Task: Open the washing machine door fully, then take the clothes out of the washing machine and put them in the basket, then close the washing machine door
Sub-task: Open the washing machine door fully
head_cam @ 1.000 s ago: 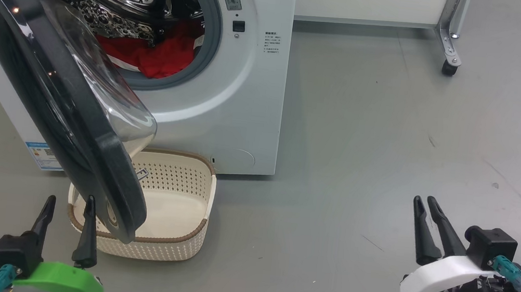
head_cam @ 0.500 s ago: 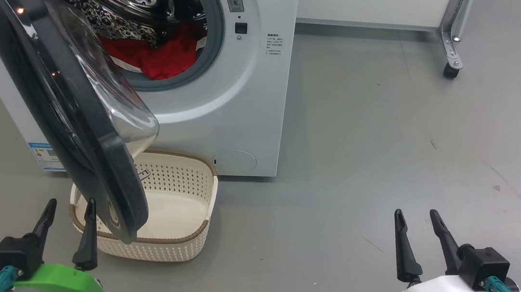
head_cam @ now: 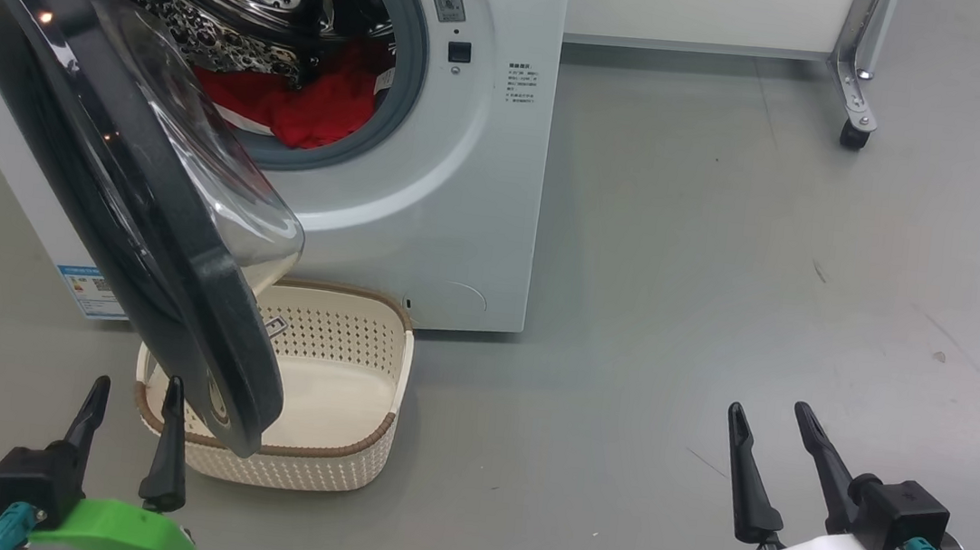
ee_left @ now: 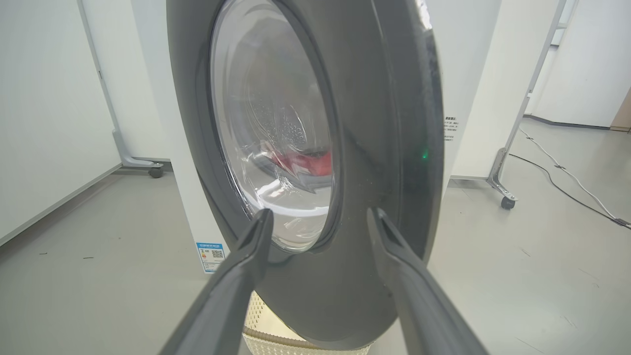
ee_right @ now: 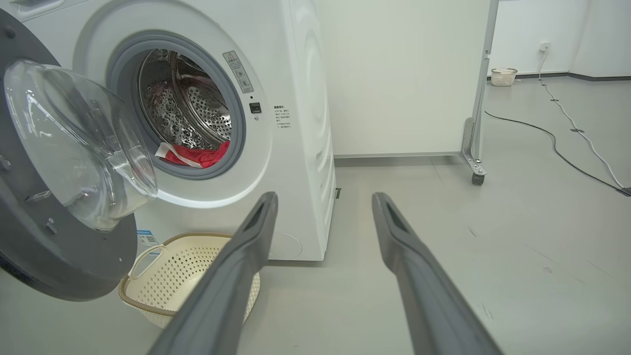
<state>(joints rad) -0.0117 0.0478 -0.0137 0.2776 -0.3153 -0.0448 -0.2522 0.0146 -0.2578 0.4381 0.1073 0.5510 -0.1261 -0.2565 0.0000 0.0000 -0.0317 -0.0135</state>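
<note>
The washing machine (head_cam: 464,172) stands at the upper left with the washing machine door (head_cam: 141,211) swung partly out, its glass bowl overhanging the basket (head_cam: 331,404) on the floor. The red clothes (head_cam: 307,110) lie in the steel drum. My left gripper (head_cam: 139,380) is open just in front of the door's lower rim, holding nothing. In the left wrist view the door (ee_left: 374,123) looms close beyond the open left gripper (ee_left: 320,212). My right gripper (head_cam: 769,408) is open over bare floor at the lower right. The right wrist view has the clothes (ee_right: 197,155) and basket (ee_right: 182,266) beyond the right gripper (ee_right: 325,195).
A white panel on a metal frame with a castor (head_cam: 851,135) stands behind the machine to the right. A cable (ee_right: 557,143) runs across the grey floor at the far right, and a small second basket (ee_right: 504,76) sits by the far wall.
My right gripper's fingers have spread from nearly together to open, and that gripper has dropped lower and slightly left in the head view. The head camera has shifted a little.
</note>
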